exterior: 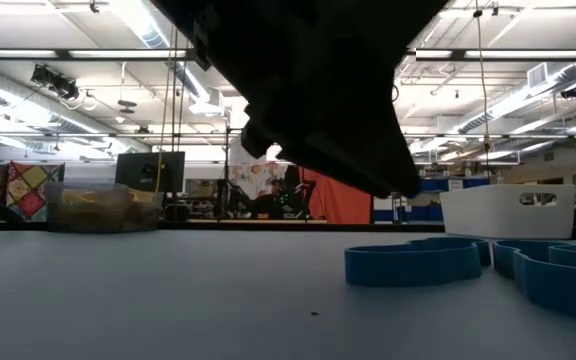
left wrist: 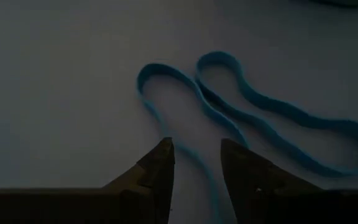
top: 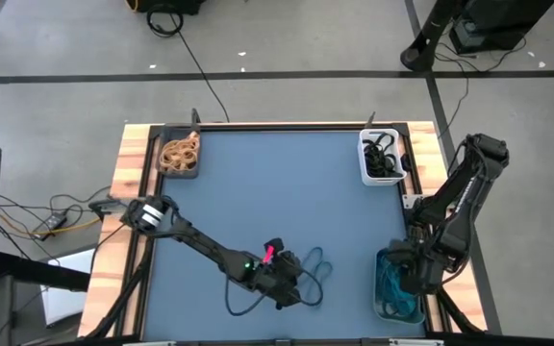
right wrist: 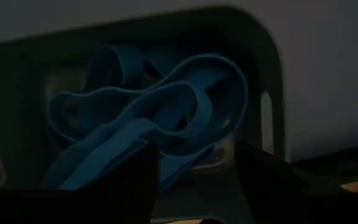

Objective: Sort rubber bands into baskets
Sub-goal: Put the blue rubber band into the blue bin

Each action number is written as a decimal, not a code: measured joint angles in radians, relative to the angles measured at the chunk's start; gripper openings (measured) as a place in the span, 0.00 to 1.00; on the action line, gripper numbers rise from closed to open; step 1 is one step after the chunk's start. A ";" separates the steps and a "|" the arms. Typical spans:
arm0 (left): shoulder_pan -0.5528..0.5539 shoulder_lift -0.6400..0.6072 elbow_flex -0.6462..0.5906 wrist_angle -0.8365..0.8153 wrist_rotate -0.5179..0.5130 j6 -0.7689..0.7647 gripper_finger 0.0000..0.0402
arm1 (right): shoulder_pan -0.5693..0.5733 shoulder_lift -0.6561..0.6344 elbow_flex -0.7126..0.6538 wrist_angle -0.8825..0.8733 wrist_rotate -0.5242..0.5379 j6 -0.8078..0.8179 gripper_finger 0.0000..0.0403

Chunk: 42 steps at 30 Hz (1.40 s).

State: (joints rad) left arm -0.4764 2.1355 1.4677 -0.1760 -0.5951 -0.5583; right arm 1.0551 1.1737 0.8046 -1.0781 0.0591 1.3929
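Two blue rubber bands (left wrist: 253,118) are lying loose on the blue table (top: 277,192), and we are seeing the left gripper (left wrist: 196,163) hovering low over them with its fingers (left wrist: 157,168) spread. One strand of the nearer band is running straight into the gap between the fingertips, touching neither; the second band is lying just beyond the tips, beside the first.

We are seeing the right gripper (right wrist: 197,180) hanging over the grey-teal basket (top: 398,288), fingers apart, with a heap of blue bands (right wrist: 148,130) in the basket just ahead of the tips and partly between them. We cannot tell whether they are touching the heap.

Well beyond the left fingers, the dark basket (top: 180,154) is holding tan bands (top: 179,152), and the white basket (top: 382,156) is holding black bands (top: 383,154).

We are finding no readable writing, brand or label on the baskets, bands or grippers in any view.
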 joint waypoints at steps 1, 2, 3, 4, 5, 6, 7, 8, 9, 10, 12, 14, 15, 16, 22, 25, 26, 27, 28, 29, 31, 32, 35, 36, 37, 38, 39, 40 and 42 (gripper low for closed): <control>0.004 0.004 0.000 0.004 -0.002 0.000 0.34 | 0.000 -0.008 0.003 -0.003 0.005 0.001 0.53; 0.008 0.008 0.000 0.003 -0.002 0.000 0.34 | 0.000 -0.013 0.009 -0.003 0.015 0.001 0.53; 0.013 0.013 0.000 0.001 -0.002 -0.003 0.34 | 0.000 -0.017 0.014 -0.001 0.033 0.001 0.52; 0.017 0.015 0.000 0.001 -0.002 -0.005 0.34 | 0.000 -0.022 0.020 0.000 0.054 0.000 0.52; 0.020 0.016 0.000 -0.005 -0.001 -0.008 0.34 | 0.000 -0.024 0.026 -0.001 0.074 0.000 0.52; 0.025 0.022 0.000 0.000 -0.001 -0.009 0.34 | 0.000 -0.025 0.032 -0.001 0.095 0.000 0.51; 0.028 0.027 0.001 0.012 0.006 -0.012 0.34 | 0.000 -0.024 0.036 0.001 0.110 -0.001 0.51; 0.032 0.031 0.001 0.008 0.018 -0.013 0.34 | 0.001 -0.023 0.040 0.001 0.119 -0.002 0.51; 0.035 0.037 0.000 0.000 0.037 -0.013 0.34 | 0.001 -0.022 0.045 0.002 0.128 -0.003 0.51; 0.039 0.048 0.000 0.010 0.064 -0.016 0.34 | 0.002 -0.022 0.048 0.006 0.132 -0.004 0.50; 0.041 0.064 0.000 0.024 0.094 -0.023 0.34 | 0.004 -0.022 0.048 0.010 0.135 -0.004 0.50; 0.041 0.084 0.000 0.049 0.108 -0.023 0.34 | 0.004 -0.022 0.048 0.009 0.136 -0.005 0.51; 0.040 0.095 0.000 0.061 0.103 -0.023 0.34 | 0.004 -0.022 0.048 0.010 0.137 -0.006 0.51; 0.039 0.100 0.002 0.066 0.103 -0.023 0.34 | 0.005 -0.022 0.048 0.008 0.138 -0.006 0.51; 0.039 0.122 0.006 0.060 0.098 -0.072 0.30 | 0.003 -0.022 0.048 0.012 0.174 -0.006 0.49; 0.041 0.116 0.006 0.056 0.124 -0.074 0.17 | 0.003 -0.022 0.048 0.023 0.236 0.006 0.48; 0.041 0.113 0.005 0.058 0.132 -0.074 0.11 | 0.003 -0.022 0.048 0.041 0.276 0.005 0.48; 0.041 0.109 0.005 0.064 0.136 -0.073 0.06 | 0.003 -0.022 0.048 0.065 0.326 -0.002 0.48; 0.041 0.102 0.003 0.064 0.137 -0.068 0.03 | 0.006 -0.022 0.048 0.092 0.380 -0.013 0.47; 0.041 0.098 0.002 0.063 0.137 -0.054 0.03 | 0.008 -0.019 0.048 0.124 0.434 -0.034 0.47; 0.041 0.092 0.011 0.060 0.140 -0.017 0.03 | 0.009 -0.009 0.048 0.205 0.527 -0.106 0.46; 0.041 0.091 0.022 0.051 0.143 0.005 0.03 | 0.009 0.000 0.048 0.247 0.558 -0.155 0.45; 0.035 0.091 0.081 0.056 0.144 0.076 0.03 | -0.009 0.028 0.047 0.385 0.606 -0.310 0.44; 0.031 0.089 0.105 0.065 0.144 0.102 0.03 | -0.019 0.042 0.047 0.432 0.607 -0.366 0.43; 0.028 0.087 0.125 0.067 0.143 0.131 0.02 | -0.028 0.056 0.047 0.482 0.605 -0.429 0.43; 0.024 0.085 0.142 0.068 0.141 0.157 0.02 | -0.036 0.072 0.047 0.527 0.601 -0.490 0.43; 0.021 0.085 0.157 0.070 0.140 0.178 0.02 | -0.044 0.088 0.047 0.573 0.597 -0.558 0.43; 0.018 0.085 0.169 0.067 0.140 0.195 0.02 | -0.051 0.104 0.047 0.615 0.595 -0.624 0.43; 0.017 0.086 0.192 0.064 0.139 0.223 0.02 | -0.067 0.139 0.046 0.688 0.597 -0.745 0.43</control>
State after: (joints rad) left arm -0.4599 2.2211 1.6602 -0.1116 -0.4563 -0.3353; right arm 0.9883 1.3127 0.8509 -0.3902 0.6564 0.6477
